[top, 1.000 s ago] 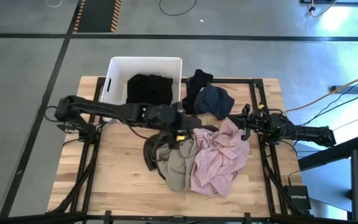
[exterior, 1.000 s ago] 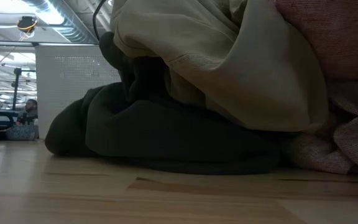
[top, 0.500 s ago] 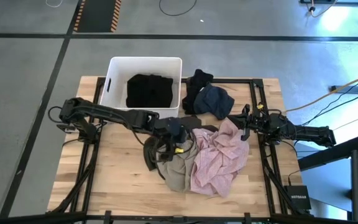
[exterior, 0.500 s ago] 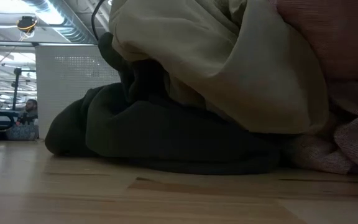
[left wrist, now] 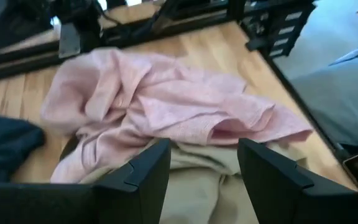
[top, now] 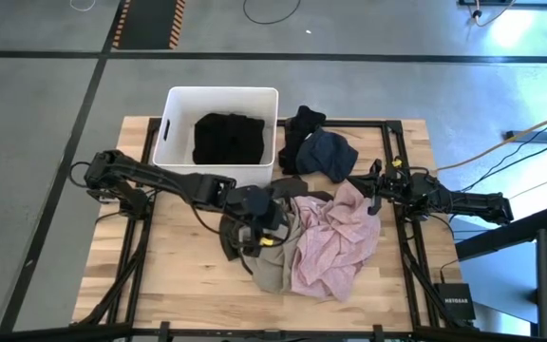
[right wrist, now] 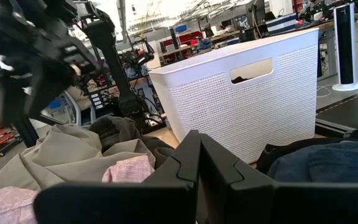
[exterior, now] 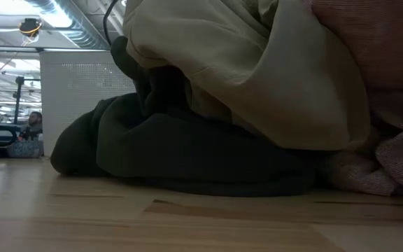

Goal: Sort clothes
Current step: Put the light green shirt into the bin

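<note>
A pile lies mid-table: a dark olive-grey garment [top: 231, 233], a beige-grey one [top: 273, 264] and a pale pink one [top: 335, 242]. A black garment [top: 226, 138] lies in the white tub [top: 174, 103]. Another black garment [top: 302, 123] and a navy one [top: 329, 154] lie right of the tub. My left gripper [top: 259, 223] is open well above the pile; in its wrist view the fingers [left wrist: 204, 165] stand over the beige-grey garment [left wrist: 197, 183], beside the pink one [left wrist: 166, 99]. My right gripper [top: 373, 195] is shut and empty at the table's right side.
The tub stands at the table's far edge, left of centre. Black frame rails [top: 397, 152] run along the table's left and right sides. Bare wood [top: 169, 256] lies near and left of the pile. In the low view the olive-grey garment [exterior: 187, 154] rests on the wood under the beige-grey one [exterior: 257, 70].
My left gripper has moved from beside the tub toward the table's near edge, coming over the pile's olive-grey and beige-grey garments. The garments have kept their places.
</note>
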{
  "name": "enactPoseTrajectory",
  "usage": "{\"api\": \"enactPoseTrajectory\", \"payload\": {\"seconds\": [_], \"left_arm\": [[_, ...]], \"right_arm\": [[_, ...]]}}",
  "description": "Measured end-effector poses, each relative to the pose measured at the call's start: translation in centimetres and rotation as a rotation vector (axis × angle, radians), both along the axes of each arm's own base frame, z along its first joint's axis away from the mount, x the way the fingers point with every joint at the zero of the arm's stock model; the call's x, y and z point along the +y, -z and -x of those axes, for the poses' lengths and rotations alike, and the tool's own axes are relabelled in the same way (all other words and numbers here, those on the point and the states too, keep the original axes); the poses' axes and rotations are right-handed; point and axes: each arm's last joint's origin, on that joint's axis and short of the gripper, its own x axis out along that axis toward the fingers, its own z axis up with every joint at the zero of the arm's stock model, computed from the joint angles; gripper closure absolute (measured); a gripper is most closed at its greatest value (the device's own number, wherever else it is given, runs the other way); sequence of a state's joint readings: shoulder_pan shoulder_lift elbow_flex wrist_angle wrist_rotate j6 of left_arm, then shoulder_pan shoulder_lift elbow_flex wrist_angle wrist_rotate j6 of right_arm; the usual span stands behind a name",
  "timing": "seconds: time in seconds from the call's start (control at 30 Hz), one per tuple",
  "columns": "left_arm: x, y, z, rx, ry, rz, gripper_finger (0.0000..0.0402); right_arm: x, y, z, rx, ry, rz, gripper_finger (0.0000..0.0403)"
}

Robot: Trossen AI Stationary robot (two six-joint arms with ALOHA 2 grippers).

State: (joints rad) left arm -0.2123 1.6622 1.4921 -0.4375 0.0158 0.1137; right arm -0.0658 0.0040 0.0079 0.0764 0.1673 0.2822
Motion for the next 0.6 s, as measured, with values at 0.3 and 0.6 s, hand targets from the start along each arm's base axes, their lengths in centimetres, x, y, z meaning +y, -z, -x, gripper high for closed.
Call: {"api": "enactPoseTrajectory", "payload": {"seconds": [0.3, 0.6], "left_arm": [[0.0, 0.7, -0.3, 0.035, -0.026, 0.02, 0.0219], [0.2, 1.3, 0.0, 0.107, -0.065, 0.026, 0.0219]], "right_arm": [[0.0, 0.0, 0.0, -0.001, 0.001, 0.0, 0.0388], [0.0, 0.0, 0.0, 0.0, -0.001, 0.0, 0.0388]]}}
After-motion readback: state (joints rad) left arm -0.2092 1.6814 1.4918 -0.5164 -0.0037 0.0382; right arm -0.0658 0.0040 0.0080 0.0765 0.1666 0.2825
